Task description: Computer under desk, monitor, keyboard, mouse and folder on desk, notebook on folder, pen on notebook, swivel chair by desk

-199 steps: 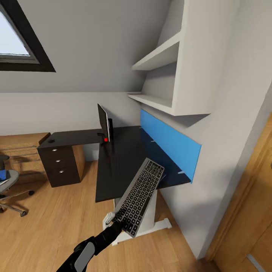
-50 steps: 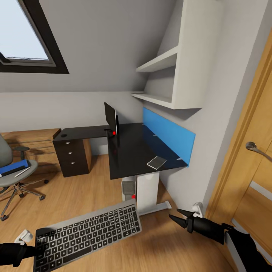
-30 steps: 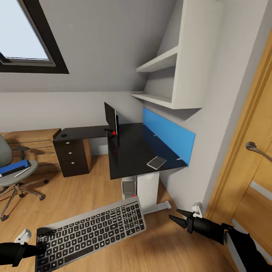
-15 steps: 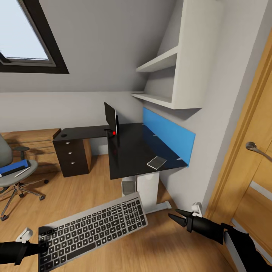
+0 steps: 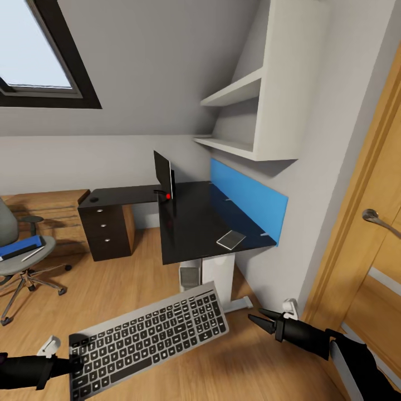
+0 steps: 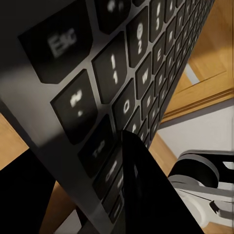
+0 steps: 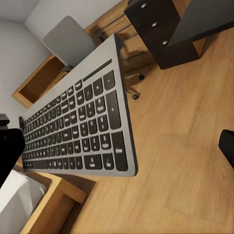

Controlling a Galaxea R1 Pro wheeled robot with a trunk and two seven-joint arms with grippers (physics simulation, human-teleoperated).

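Head view has the left gripper clamped on one end of the keyboard, which juts out past its jaws, while the right gripper hangs open and empty; carry it level to the desk, beside the monitor.

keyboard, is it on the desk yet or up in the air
In the air. The left gripper pinches one end of the keyboard, which hangs tilted over the wooden floor, short of the desk.
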